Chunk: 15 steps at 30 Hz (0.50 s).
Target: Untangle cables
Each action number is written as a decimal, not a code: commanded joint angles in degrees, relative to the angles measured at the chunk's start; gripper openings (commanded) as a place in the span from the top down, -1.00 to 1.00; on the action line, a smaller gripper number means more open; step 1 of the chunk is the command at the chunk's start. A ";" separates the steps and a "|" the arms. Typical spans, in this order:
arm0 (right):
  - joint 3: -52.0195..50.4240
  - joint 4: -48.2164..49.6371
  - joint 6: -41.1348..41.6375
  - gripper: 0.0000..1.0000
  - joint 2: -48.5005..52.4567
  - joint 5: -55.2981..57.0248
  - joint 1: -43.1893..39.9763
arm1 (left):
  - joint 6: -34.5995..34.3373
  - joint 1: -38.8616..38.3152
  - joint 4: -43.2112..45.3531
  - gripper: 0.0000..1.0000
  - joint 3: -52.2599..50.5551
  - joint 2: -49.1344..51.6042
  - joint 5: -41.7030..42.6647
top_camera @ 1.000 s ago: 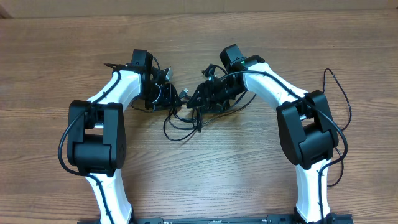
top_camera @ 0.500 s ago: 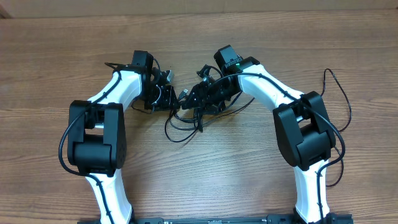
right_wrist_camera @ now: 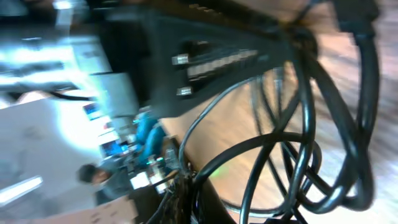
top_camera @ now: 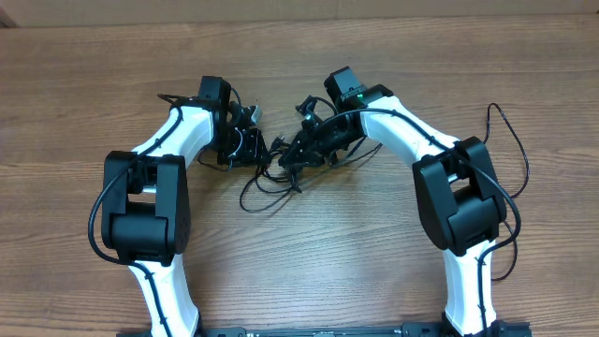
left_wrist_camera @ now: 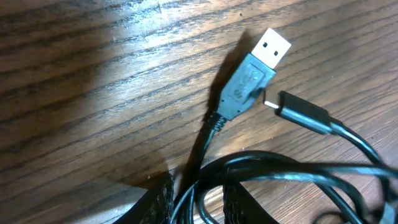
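The cables [top_camera: 269,183] are a tangle of thin black cords on the wooden table, between my two grippers. My left gripper [top_camera: 256,148] is at the tangle's left side. In the left wrist view, its jaws [left_wrist_camera: 198,183] are partly open around a couple of cords. A USB plug [left_wrist_camera: 254,71] and a smaller plug [left_wrist_camera: 302,112] lie just beyond them. My right gripper [top_camera: 293,153] is at the tangle's right side. The right wrist view is blurred. There its fingers [right_wrist_camera: 188,178] are pressed together with a cord coming out from the tips, and loops of cable [right_wrist_camera: 292,155] hang in front.
Both white-and-black arms reach in from the near edge and meet mid-table. The right arm's own thicker wire [top_camera: 512,140] loops out to the right. Bare wood table [top_camera: 374,243] surrounds the tangle.
The right gripper has closed at the tangle. The loose loops below the grippers have shifted slightly left. The left gripper has kept its place.
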 commanded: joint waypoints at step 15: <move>0.70 9.90 9.57 0.92 -1.64 -19.19 -5.03 | 1.55 -0.66 -0.28 0.43 -1.22 1.05 -4.22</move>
